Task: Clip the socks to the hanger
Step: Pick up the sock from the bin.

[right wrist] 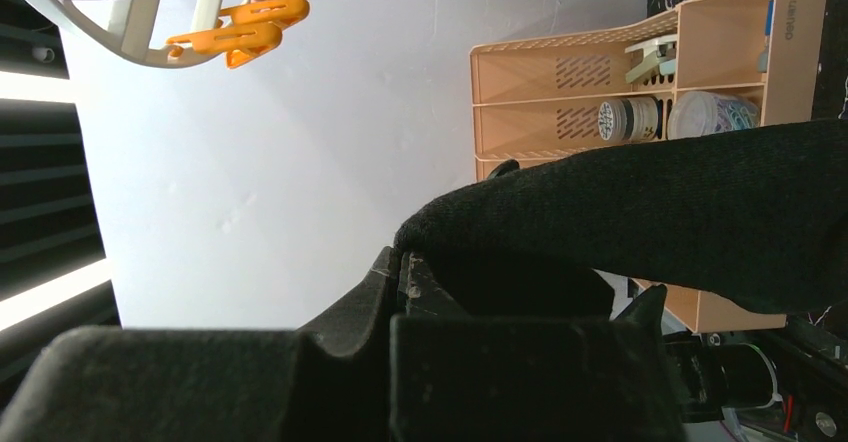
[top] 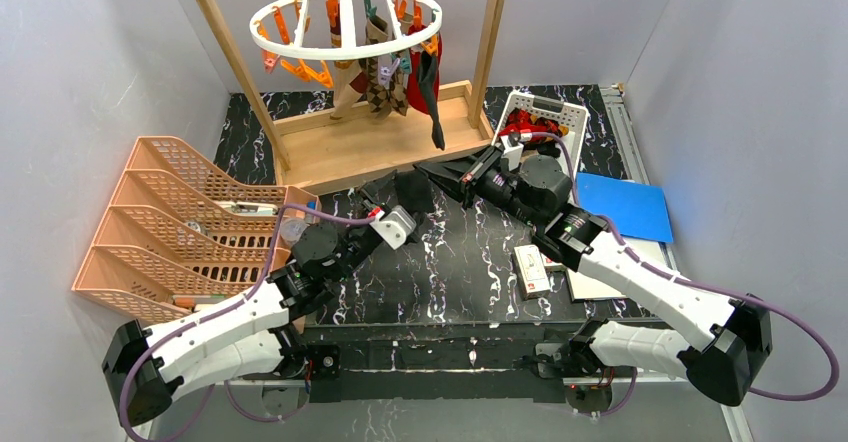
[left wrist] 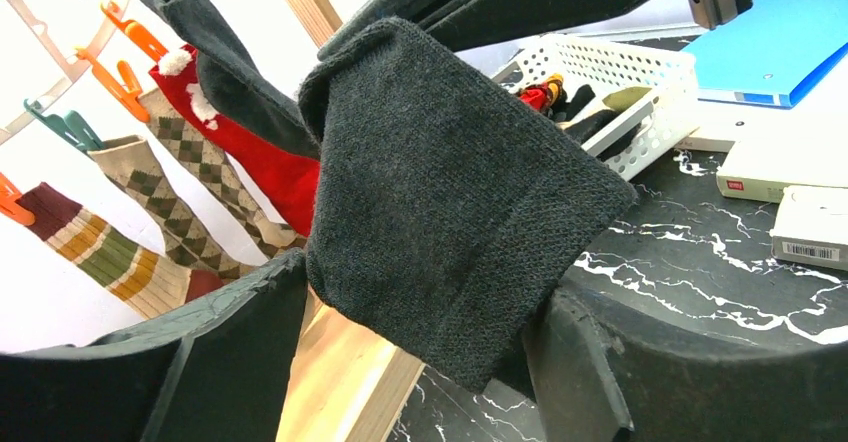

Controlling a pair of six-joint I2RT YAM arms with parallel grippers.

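The white ring hanger (top: pixel 345 22) hangs from the wooden frame with orange and teal clips. An argyle sock (top: pixel 380 82), a red sock (top: pixel 420 82) and a black sock (top: pixel 432 92) hang from it; they also show in the left wrist view (left wrist: pixel 170 177). My right gripper (top: pixel 432 172) is shut on the edge of a dark grey sock (left wrist: pixel 450 192), pinched at the fingertips (right wrist: pixel 405 257). My left gripper (left wrist: pixel 430 297) is open, its fingers wide on either side of that sock's lower end. Both meet just in front of the frame's base (top: pixel 395 194).
A white lattice basket (top: pixel 575 112) at the back right holds more socks. An orange tiered tray rack (top: pixel 180 222) stands at the left. A blue folder (top: pixel 622 205) and white boxes (top: pixel 531 268) lie at the right. The wooden frame base (top: pixel 340 147) is just behind the grippers.
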